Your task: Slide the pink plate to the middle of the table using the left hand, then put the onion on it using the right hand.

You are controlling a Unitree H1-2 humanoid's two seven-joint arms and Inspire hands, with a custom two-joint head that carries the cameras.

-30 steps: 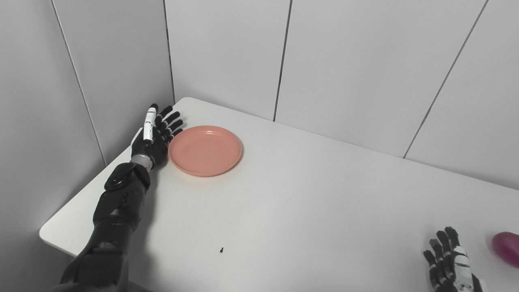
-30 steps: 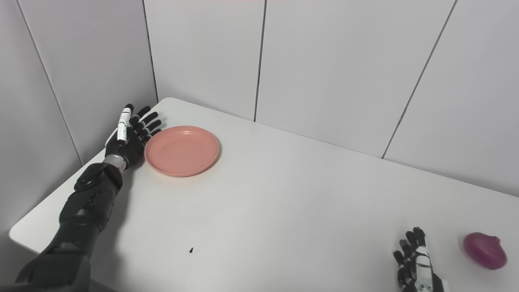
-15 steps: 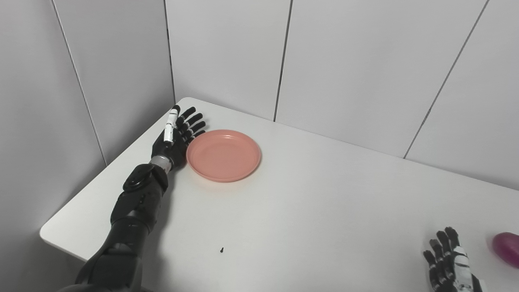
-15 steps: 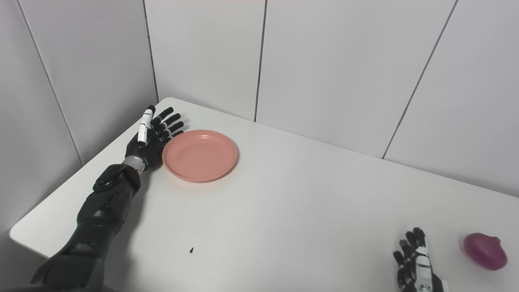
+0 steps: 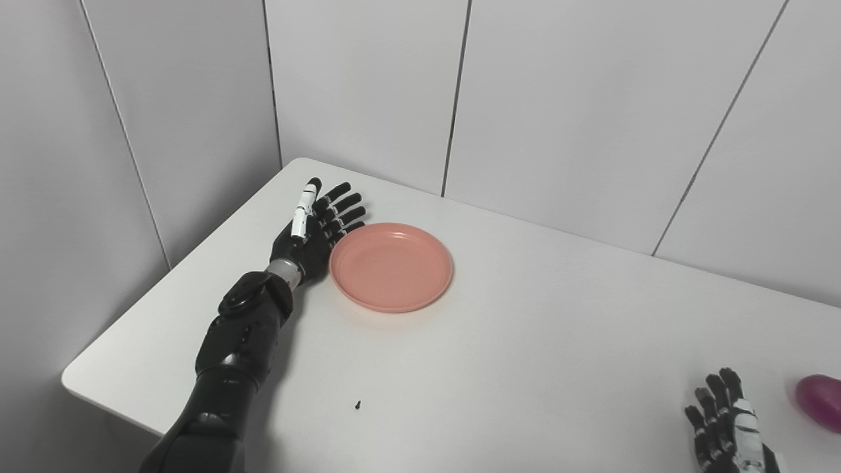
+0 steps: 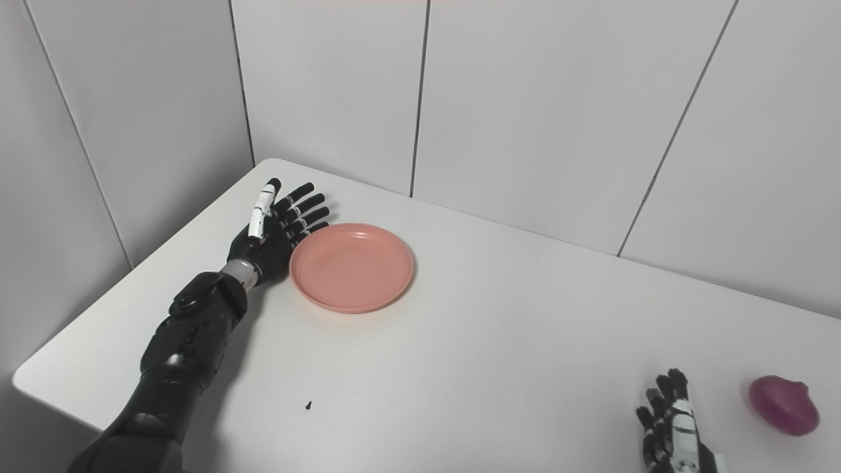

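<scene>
The pink plate (image 5: 391, 265) lies flat on the white table (image 5: 512, 355), left of its middle. My left hand (image 5: 315, 226) is open, fingers straight and pointing away from me, its edge pressed against the plate's left rim. The purple onion (image 6: 784, 405) rests near the table's right edge. My right hand (image 6: 670, 430) lies open at the bottom right, fingers apart, a short way left of the onion and not touching it.
Grey wall panels (image 5: 368, 85) close in the table at the back and on the left. A tiny dark speck (image 5: 357, 405) sits on the tabletop near the front edge. The table's front left corner (image 5: 72, 381) is close to my left forearm.
My left hand has pushed the plate rightward and a little toward me, away from the back left corner. The right hand and the onion have stayed put.
</scene>
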